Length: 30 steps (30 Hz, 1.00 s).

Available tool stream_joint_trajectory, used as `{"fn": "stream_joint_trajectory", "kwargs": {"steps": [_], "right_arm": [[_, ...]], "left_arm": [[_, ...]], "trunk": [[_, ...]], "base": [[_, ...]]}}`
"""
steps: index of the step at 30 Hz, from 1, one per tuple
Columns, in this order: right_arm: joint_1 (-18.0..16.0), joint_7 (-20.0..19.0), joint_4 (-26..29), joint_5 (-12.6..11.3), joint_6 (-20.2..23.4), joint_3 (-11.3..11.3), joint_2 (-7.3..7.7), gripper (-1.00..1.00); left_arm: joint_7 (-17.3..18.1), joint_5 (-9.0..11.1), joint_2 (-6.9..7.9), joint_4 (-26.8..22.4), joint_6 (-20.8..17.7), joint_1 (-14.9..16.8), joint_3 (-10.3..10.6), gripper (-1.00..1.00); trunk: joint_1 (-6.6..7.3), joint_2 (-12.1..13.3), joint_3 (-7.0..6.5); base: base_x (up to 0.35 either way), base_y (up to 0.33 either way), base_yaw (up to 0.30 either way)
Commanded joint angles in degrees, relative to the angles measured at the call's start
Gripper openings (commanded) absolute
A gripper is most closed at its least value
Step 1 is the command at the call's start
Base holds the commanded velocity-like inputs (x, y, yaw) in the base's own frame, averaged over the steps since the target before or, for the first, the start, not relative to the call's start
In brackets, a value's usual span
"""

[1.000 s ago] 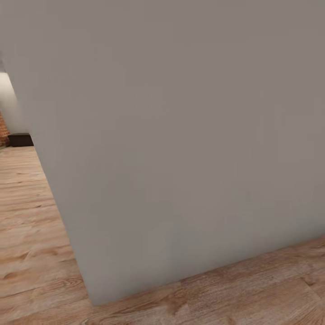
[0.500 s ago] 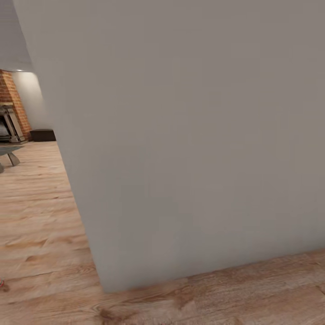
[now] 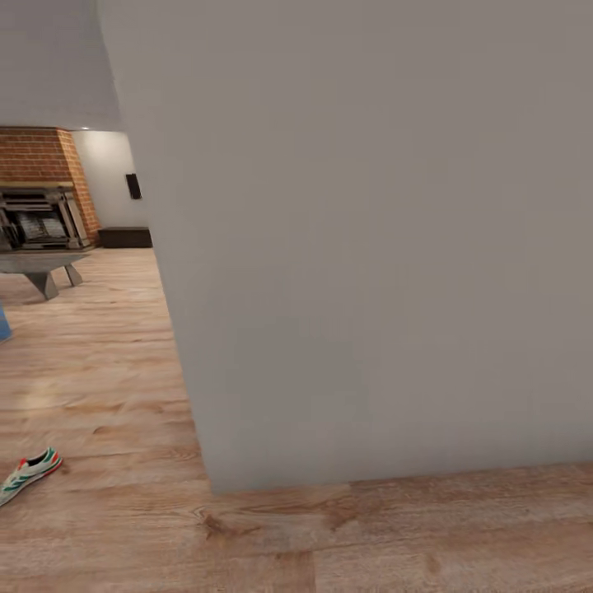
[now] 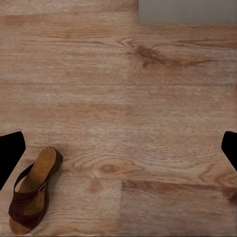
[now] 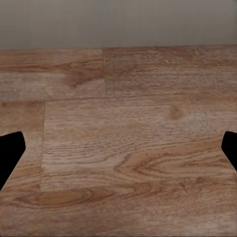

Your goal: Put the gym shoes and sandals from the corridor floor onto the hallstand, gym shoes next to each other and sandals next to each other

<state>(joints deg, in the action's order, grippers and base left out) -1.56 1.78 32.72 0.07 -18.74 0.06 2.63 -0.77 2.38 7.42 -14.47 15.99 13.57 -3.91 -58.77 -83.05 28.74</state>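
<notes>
1. My left end effector (image 4: 118,148) hangs over the corridor floor (image 4: 148,89) with its two dark fingertips at the far side edges of the left wrist frame, spread wide and holding nothing
2. In the lower left of that frame one sandal (image 4: 33,191) lies flat on the planks, brown strap over a lighter insole, just beside my left fingertip (image 4: 10,150) but apart from it
3. My right end effector (image 5: 118,150) is likewise spread wide, its tips at the two side edges of the right wrist frame, with bare wood-grain planks between them and nothing gripped
4. Along the top of both wrist frames a pale grey wall (image 5: 118,22) meets the floor
5. In the head frame the same grey wall fills the centre and right, its foot meeting the planks low in the picture
6. At the lower left edge of the head frame one gym shoe (image 3: 29,474) lies on the floor, white with green stripes and a red-orange heel, partly cut off by the frame edge
7. Farther off, in the upper left, stand a low grey desk (image 3: 45,265), a brick fireplace (image 3: 41,198) behind it, and a dark low unit (image 3: 125,237) against the far wall
</notes>
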Motion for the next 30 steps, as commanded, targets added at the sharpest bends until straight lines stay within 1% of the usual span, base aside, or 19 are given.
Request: {"fn": "stream_joint_trajectory", "kwargs": {"steps": [1, 4, 8, 30], "right_arm": [[0.0, 0.2, 0.0, 0.0, -0.2, 0.0, 0.01, 1.0], [0.0, 0.2, 0.0, 0.0, -0.2, 0.0, 0.01, 1.0], [0.0, 0.2, 0.0, 0.0, -0.2, 0.0, 0.01, 1.0], [0.0, 0.1, -0.1, 0.2, -0.2, 0.2, 0.01, 1.0]], "left_arm": [[0.0, 0.2, -0.02, 0.1, 0.2, 0.0, 0.0, 1.0], [0.0, 0.3, -0.03, 0.1, 0.2, 0.0, 0.0, 1.0], [0.0, 0.3, -0.04, 0.1, 0.2, 0.0, 0.0, 1.0], [0.0, 0.3, -0.22, 0.2, 0.2, 0.0, -0.1, 1.0]], "trunk": [[0.04, 0.0, 0.12], [0.04, 0.0, 0.31], [0.04, 0.0, 0.56], [0.04, 0.0, 1.96]], "base": [[-0.313, -0.02, 0.194], [-0.271, -0.011, 0.194], [-0.116, -0.004, 0.194], [-0.007, 0.0, 0.194]]}}
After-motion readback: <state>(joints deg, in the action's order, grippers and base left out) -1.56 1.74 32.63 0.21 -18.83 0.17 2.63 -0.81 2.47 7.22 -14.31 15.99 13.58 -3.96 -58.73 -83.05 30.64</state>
